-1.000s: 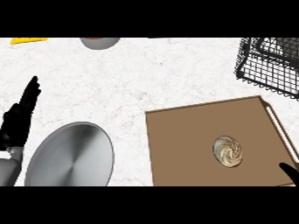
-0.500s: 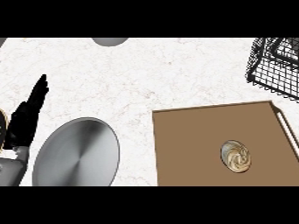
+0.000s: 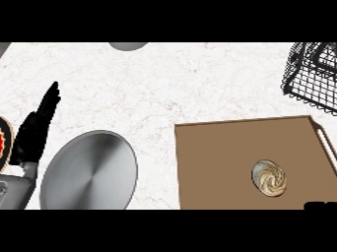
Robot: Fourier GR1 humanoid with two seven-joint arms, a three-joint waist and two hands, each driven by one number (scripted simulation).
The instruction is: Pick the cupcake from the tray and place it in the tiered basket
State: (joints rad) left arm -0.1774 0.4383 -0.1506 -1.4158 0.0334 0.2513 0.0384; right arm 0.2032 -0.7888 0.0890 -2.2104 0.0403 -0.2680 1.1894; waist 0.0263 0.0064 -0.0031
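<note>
The cupcake (image 3: 269, 177) sits on the tray (image 3: 219, 157), toward its near right part, top up and swirl showing. Nothing touches it. The tray lies flat on the counter (image 3: 179, 88), near and right of the middle.

My right hand (image 3: 328, 204) shows only as a dark sliver at the near right edge, just beside the tray's near right corner and close to the cupcake but apart from it. So little of it is in view that I cannot tell whether it is open or closed; it holds nothing that I can see.

The basket (image 3: 322, 81) stands at the far right, apart from the tray, and what shows of it has no cupcake inside.

My left hand (image 3: 35, 129) rests at the left edge, fingers straight and together, pointing far, holding nothing. Just right of it lies a silver plate (image 3: 90, 172).

As I judge it, nothing of the task is done: the grasp, the lift, the carry to the far right and the placing in the basket are all left.
</note>
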